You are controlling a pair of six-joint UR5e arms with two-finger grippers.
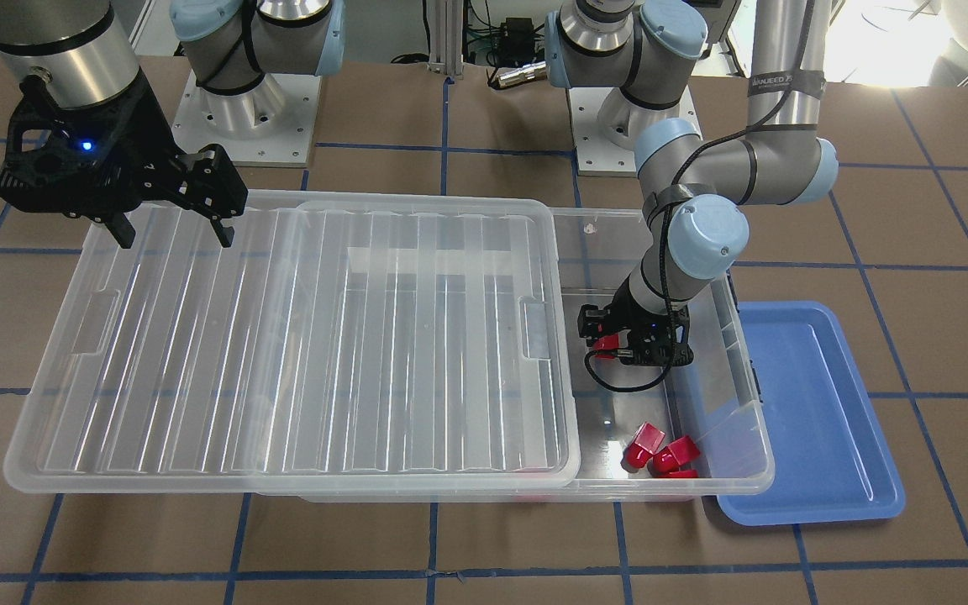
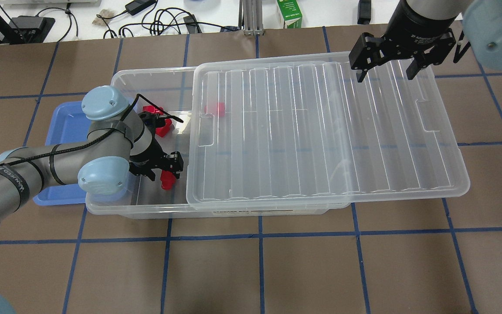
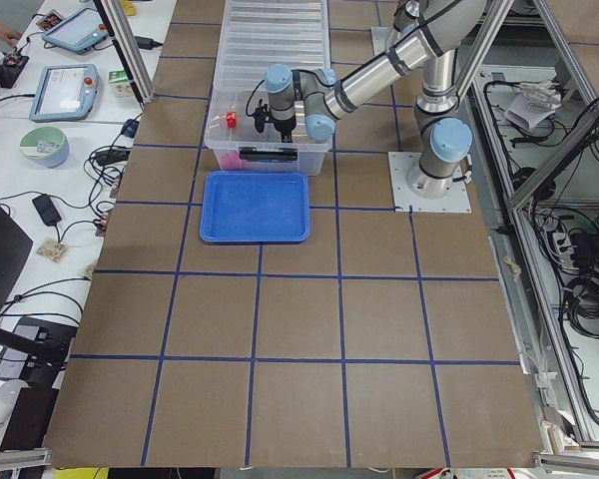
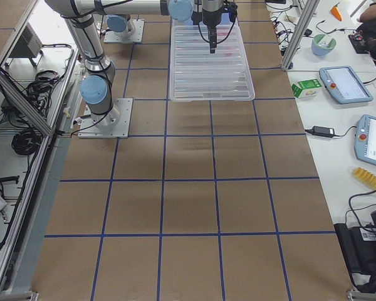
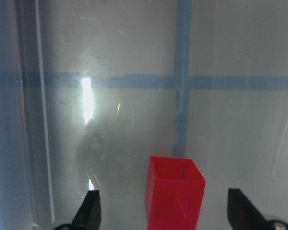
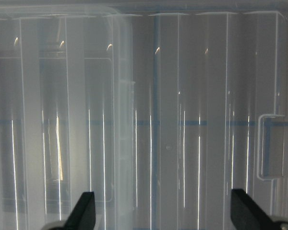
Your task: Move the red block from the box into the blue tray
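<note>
L gripper (image 5: 163, 191) spread wide astride glossy, boxy red block (image 5: 175, 201).

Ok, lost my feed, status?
Left gripper open, jaws astride red block in box. Right gripper open above offset lid. Blue tray beside box; no obstruction seen.

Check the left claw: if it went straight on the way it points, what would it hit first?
Likely the red block, standing between the left claw's open fingers. They would straddle it and go down to the box floor. Depth is unclear.
</note>
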